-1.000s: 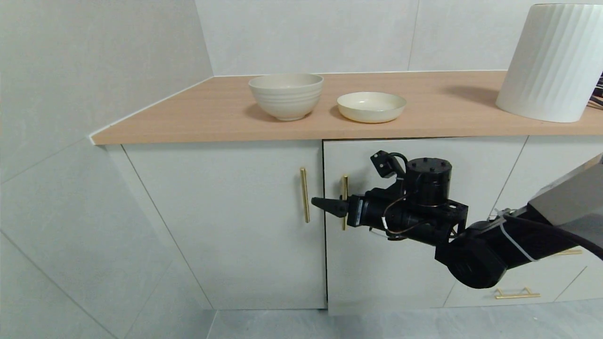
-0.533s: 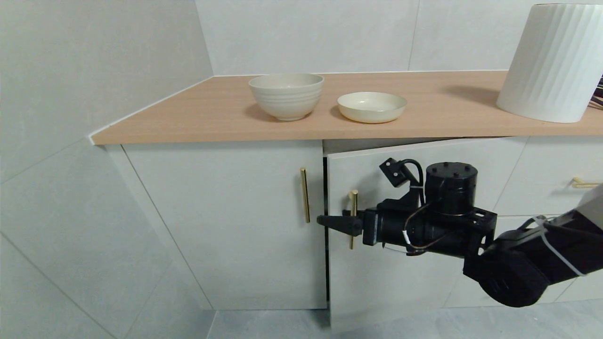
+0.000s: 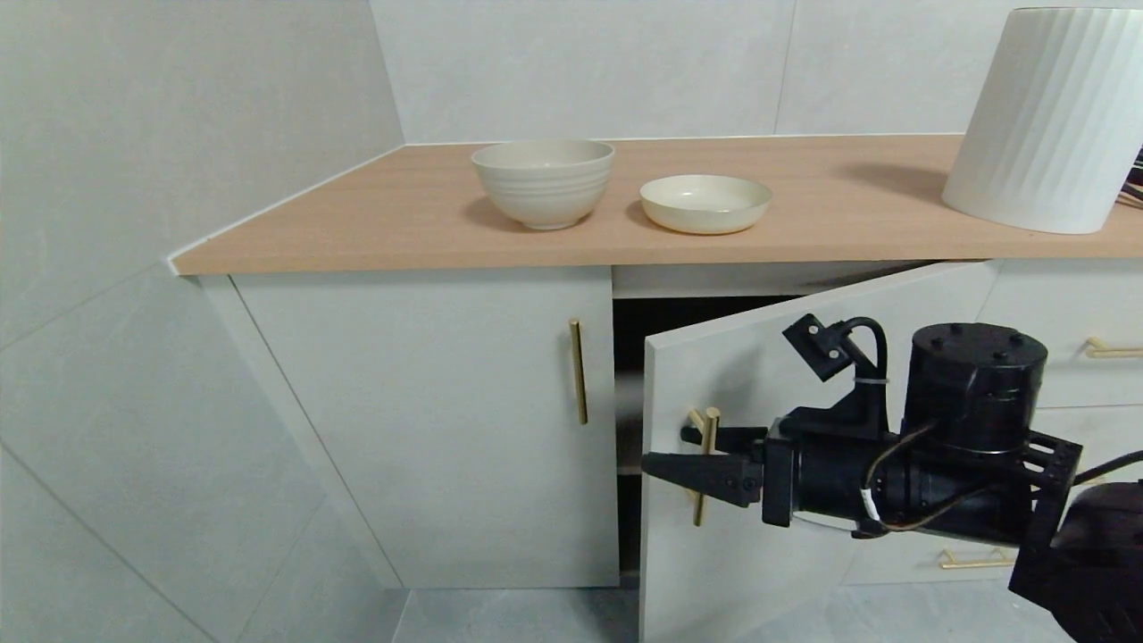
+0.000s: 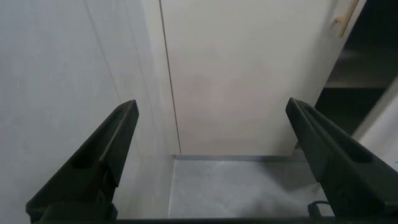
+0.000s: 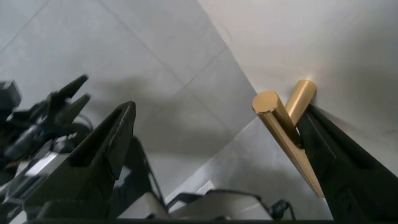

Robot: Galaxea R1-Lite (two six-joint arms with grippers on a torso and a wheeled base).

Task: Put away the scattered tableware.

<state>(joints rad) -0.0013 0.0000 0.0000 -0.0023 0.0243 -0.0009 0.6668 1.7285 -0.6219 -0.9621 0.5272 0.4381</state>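
Note:
A deep cream bowl (image 3: pixel 542 183) and a shallow cream dish (image 3: pixel 704 203) stand side by side on the wooden countertop (image 3: pixel 375 223). Below them, the right cabinet door (image 3: pixel 741 554) stands partly swung out. My right gripper (image 3: pixel 692 455) is at its gold handle (image 3: pixel 705 464) with its fingers apart, one on each side of the bar. In the right wrist view the handle (image 5: pixel 283 127) lies against one finger of the right gripper (image 5: pixel 217 115). My left gripper (image 4: pixel 211 106) is open and holds nothing, low down facing the left cabinet door (image 4: pixel 249 74) and the floor.
A tall white ribbed cylinder (image 3: pixel 1049 116) stands on the counter's right end. The left door's gold handle (image 3: pixel 579 371) is next to the dark cabinet opening (image 3: pixel 629 357). Drawers with gold handles (image 3: pixel 1112 348) lie to the right. A tiled wall closes the left side.
The right gripper has pulled back with the handle between its fingers, swinging the right cabinet door from closed to partly open. The bowl and dish have not moved.

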